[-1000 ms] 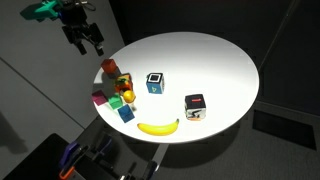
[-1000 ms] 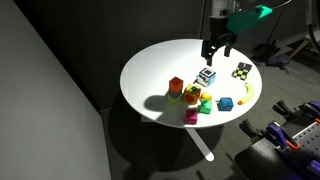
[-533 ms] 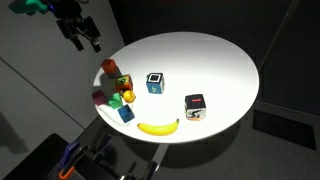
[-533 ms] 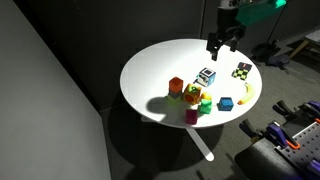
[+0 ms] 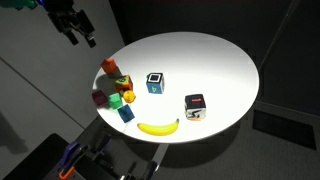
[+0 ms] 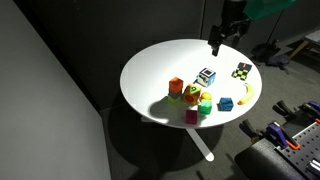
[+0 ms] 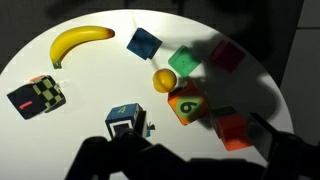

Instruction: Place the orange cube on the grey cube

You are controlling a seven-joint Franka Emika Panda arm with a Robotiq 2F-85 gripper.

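Gripper (image 5: pixel 84 38) sits higher and further out from the bench than 1.0 s ago. All objs on the bench keep their pos.

1. Gripper: black Robotiq unit, hangs in air high above the round white bench (image 5: pixel 215 60). It shows likewise in both exterior views (image 6: pixel 217 44). Fingers stand apart, nothing between them. In wrist view they show only as dark blurred shapes at lower left and lower right.

2. Task obj: small plain orange cube (image 6: pixel 176 86) rests on another block, upright, near the rim, at the outer end of the block cluster (image 5: pixel 110 67). It is well apart from the gripper. In wrist view it lies lower right (image 7: pixel 232 128), just beside an orange block w/ green numeral (image 7: pixel 187 104). Contact between the two cannot be told.

3. Rest of cluster, wrist view:
- small yellow ball (image 7: pixel 164 80), next to the numeral block
- green cube (image 7: pixel 184 62), just beside the ball
- magenta cube (image 7: pixel 226 56)
- blue cube (image 7: pixel 143 43)

4. Other objs:
- yellow banana (image 5: pixel 158 127), flat on the bench near the rim, just beside the blue cube
- black-and-white cube w/ blue marks (image 5: pixel 155 82), near bench centre
- black-and-white cube w/ red mark (image 5: pixel 196 105), apart from the cluster
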